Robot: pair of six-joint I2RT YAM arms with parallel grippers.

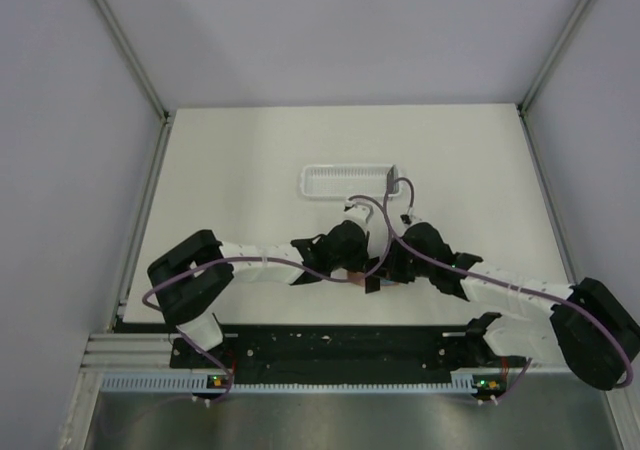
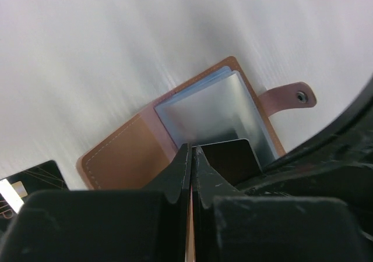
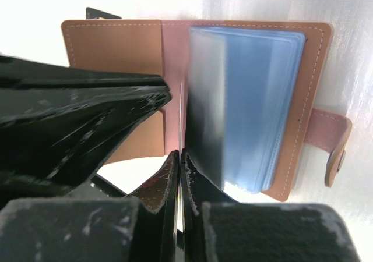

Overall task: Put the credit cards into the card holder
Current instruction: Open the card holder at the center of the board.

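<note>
An open brown holder (image 2: 125,157) is held up off the white desk (image 1: 230,170), near the middle of its near edge, its blue sleeves (image 2: 215,108) showing. The left jaws and right jaws are both clenched, tips at the holder; whether both pinch it is unclear. A black card (image 2: 233,157) lies against the sleeves beside the left jaws. A second card (image 2: 32,183) lies on the desk just beside the holder. A white tray (image 1: 345,171) sits farther back.

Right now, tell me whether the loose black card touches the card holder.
Apart. In the left wrist view, a strip of bare table separates the loose card from the nearest corner of the card holder.
</note>
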